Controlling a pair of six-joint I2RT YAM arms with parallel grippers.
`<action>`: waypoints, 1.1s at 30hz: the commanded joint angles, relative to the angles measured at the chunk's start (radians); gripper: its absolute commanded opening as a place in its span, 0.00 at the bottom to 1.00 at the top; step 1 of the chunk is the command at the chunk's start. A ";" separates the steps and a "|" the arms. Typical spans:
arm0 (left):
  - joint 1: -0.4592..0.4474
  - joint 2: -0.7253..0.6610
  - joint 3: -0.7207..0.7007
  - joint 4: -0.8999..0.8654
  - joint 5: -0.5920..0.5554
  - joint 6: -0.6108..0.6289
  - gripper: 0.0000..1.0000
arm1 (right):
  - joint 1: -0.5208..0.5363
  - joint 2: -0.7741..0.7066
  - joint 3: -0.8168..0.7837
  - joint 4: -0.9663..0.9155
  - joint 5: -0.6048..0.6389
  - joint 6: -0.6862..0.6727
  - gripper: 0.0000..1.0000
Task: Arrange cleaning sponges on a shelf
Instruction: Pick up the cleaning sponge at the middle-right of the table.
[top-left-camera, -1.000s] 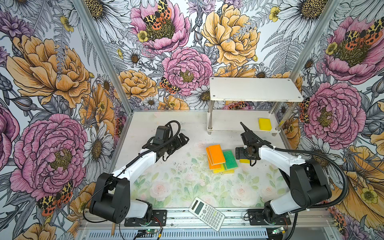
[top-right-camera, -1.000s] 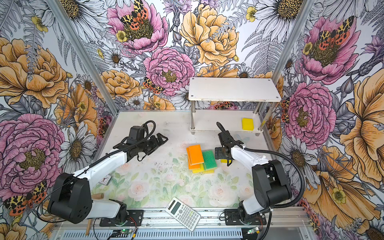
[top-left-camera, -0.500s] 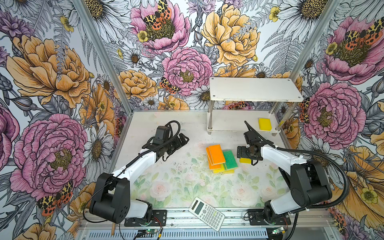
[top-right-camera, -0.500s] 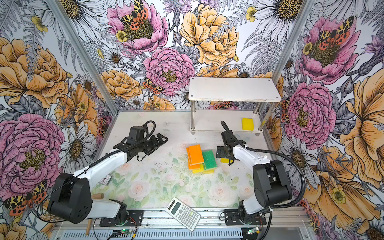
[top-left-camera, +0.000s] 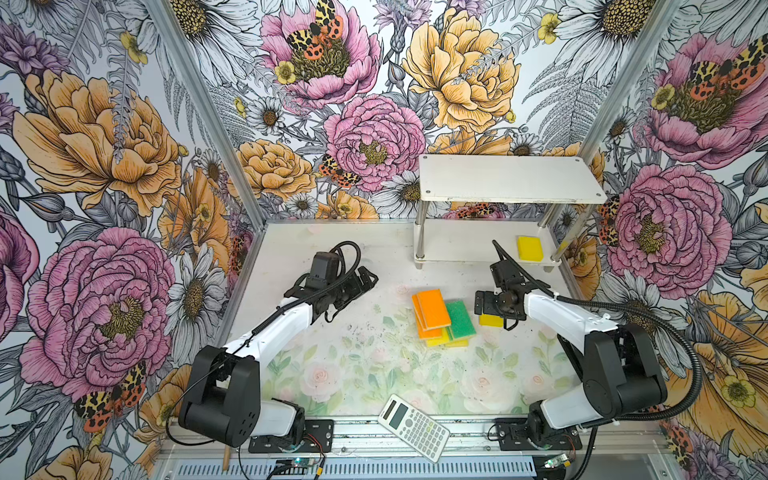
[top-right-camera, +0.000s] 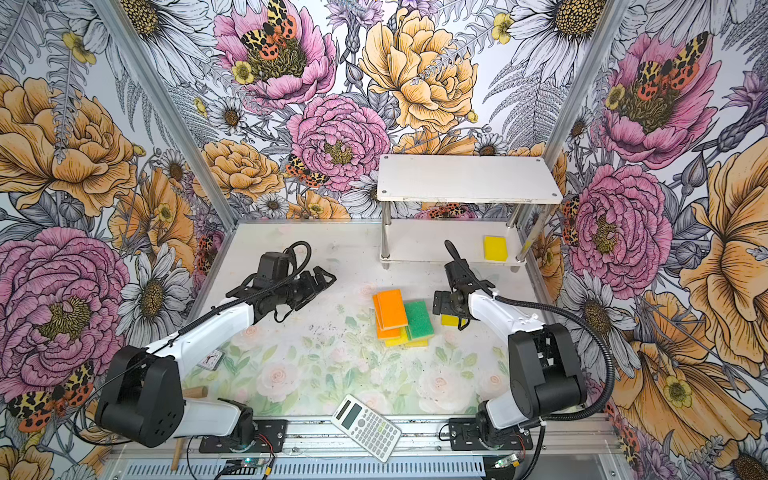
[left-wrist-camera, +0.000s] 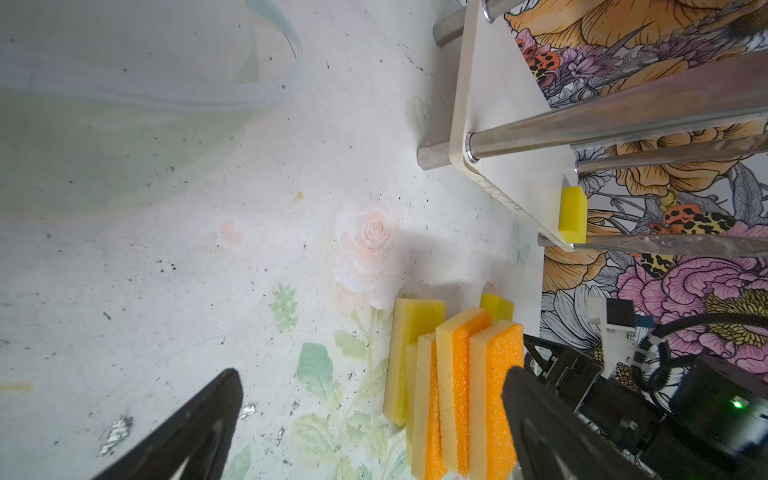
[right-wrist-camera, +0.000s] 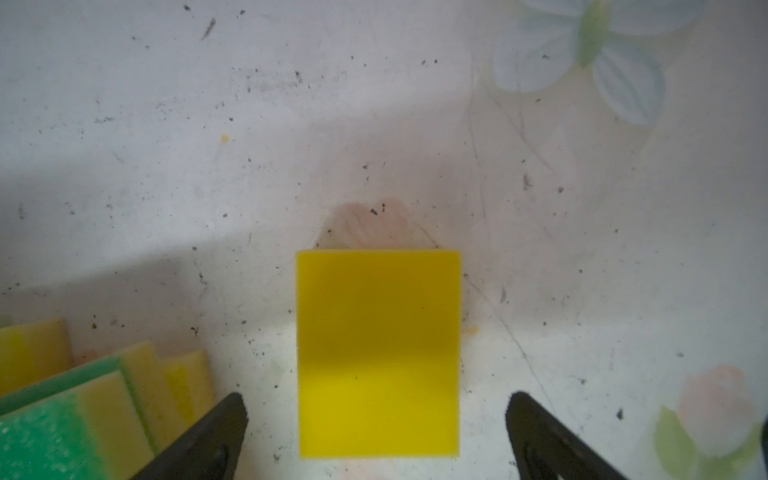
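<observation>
The shelf (top-left-camera: 509, 178) (top-right-camera: 465, 178) stands at the back right, with one yellow sponge (top-left-camera: 530, 248) (top-right-camera: 495, 248) on its lower board. Mid-table lies a pile of sponges, orange ones (top-left-camera: 433, 308) (left-wrist-camera: 457, 374) beside a green-topped one (top-left-camera: 460, 319) (right-wrist-camera: 37, 440). A lone yellow sponge (right-wrist-camera: 378, 353) (top-left-camera: 488, 321) lies flat just right of the pile. My right gripper (right-wrist-camera: 376, 399) (top-left-camera: 494, 311) points down over it, open, its fingers on either side and clear of it. My left gripper (left-wrist-camera: 374, 374) (top-left-camera: 365, 282) hangs open and empty, left of the pile.
A white calculator (top-left-camera: 413, 428) (top-right-camera: 365, 428) lies at the front edge. A small card (top-right-camera: 212, 358) and a wooden stick (top-right-camera: 195, 392) sit by the left arm's base. Flowered walls close in three sides; the shelf's metal posts (left-wrist-camera: 623, 124) stand near the right arm.
The right wrist has shifted slightly to the right above the lone yellow sponge, and its jaws have widened a little. The left arm has not moved.
</observation>
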 joint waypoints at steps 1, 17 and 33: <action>0.006 -0.017 -0.011 -0.005 0.014 0.006 0.99 | -0.009 0.048 0.018 -0.011 -0.037 0.041 1.00; 0.009 -0.017 -0.012 -0.008 0.018 0.005 0.99 | -0.017 0.124 0.018 -0.009 -0.030 0.088 0.80; 0.010 -0.025 -0.007 -0.017 0.016 0.006 0.99 | -0.017 0.071 0.035 -0.008 -0.012 0.046 0.54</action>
